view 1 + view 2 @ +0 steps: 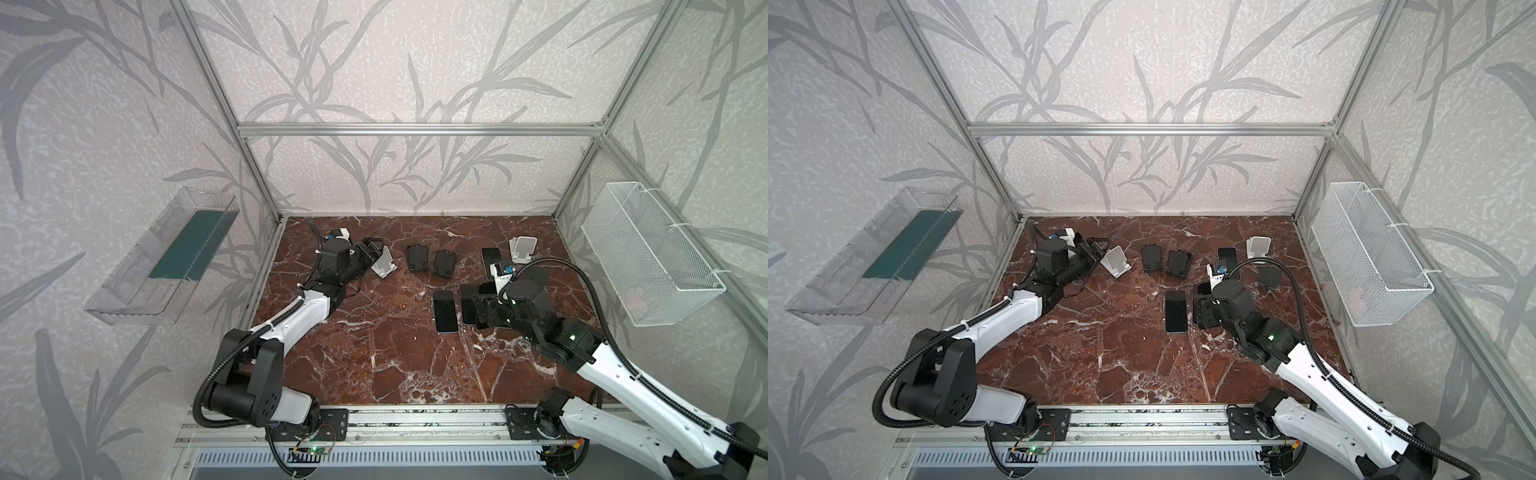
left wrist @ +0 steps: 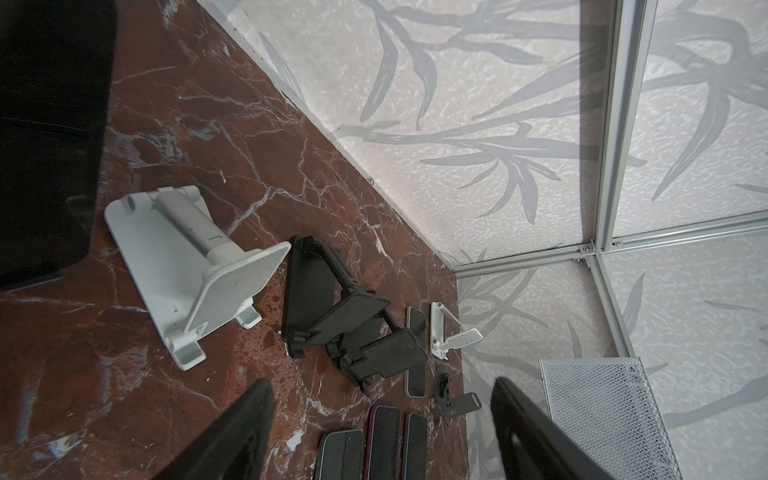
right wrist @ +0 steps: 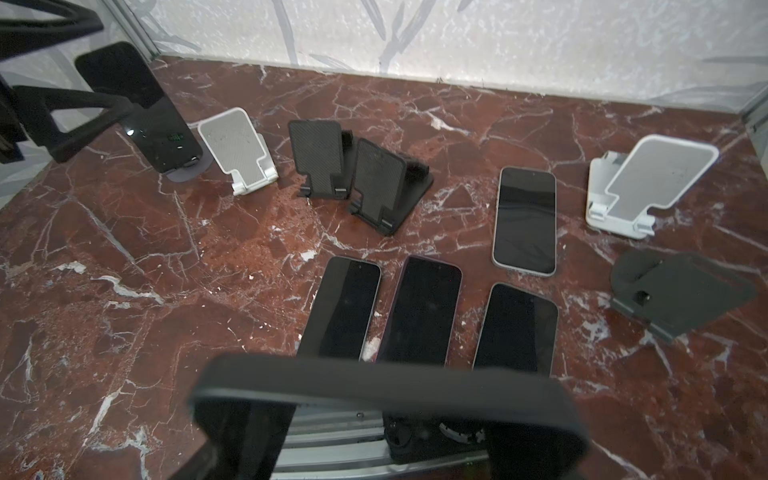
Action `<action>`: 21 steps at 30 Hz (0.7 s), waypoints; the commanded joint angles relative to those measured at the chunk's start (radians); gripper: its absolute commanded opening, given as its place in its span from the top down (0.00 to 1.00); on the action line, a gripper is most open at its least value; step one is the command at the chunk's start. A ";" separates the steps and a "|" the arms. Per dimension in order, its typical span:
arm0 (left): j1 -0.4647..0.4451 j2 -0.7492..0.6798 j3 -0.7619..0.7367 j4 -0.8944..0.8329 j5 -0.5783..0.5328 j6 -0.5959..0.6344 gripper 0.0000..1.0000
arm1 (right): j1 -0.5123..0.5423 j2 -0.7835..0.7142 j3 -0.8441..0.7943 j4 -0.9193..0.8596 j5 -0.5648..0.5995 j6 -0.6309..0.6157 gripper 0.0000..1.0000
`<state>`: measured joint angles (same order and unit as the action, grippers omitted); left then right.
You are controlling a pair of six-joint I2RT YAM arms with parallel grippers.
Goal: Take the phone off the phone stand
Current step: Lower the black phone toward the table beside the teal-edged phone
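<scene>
though the right gripper point(image 1: 484, 311) grips a cased phone point(image 3: 386, 382), the last phone point(image 3: 141, 108) still leans on its stand point(image 3: 189, 171) in the back-left corner of the surface point(image 1: 374, 353), left gripper point(image 2: 382, 386) parted and empty beside it.

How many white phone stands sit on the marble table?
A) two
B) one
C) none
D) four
A: one white stand is beside the upright phone, and a second white stand is next to a flat-lying phone; both are empty.

A robotics lab test cell: aluminium frame point(image 1: 415, 129), wallpapered panels point(image 1: 415, 62), marble-look tabletop point(image 1: 374, 365), two rail-mounted arms point(image 1: 291, 320).
</scene>
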<state>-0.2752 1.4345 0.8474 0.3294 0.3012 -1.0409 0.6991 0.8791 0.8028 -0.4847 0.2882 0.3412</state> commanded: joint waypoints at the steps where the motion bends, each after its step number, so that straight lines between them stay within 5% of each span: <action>1: -0.011 0.009 0.046 0.010 0.020 0.010 0.19 | -0.001 0.003 -0.006 0.003 0.013 0.062 0.30; 10: -0.011 -0.062 0.062 -0.106 -0.093 0.126 0.20 | 0.030 0.132 0.047 0.051 -0.042 0.212 0.31; 21: 0.045 -0.126 0.038 -0.107 -0.148 0.106 0.20 | 0.239 0.303 0.132 0.118 0.065 0.334 0.32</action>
<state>-0.2352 1.3212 0.8753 0.2317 0.1829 -0.9428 0.8970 1.1358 0.9009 -0.4461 0.2974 0.6044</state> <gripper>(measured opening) 0.805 0.737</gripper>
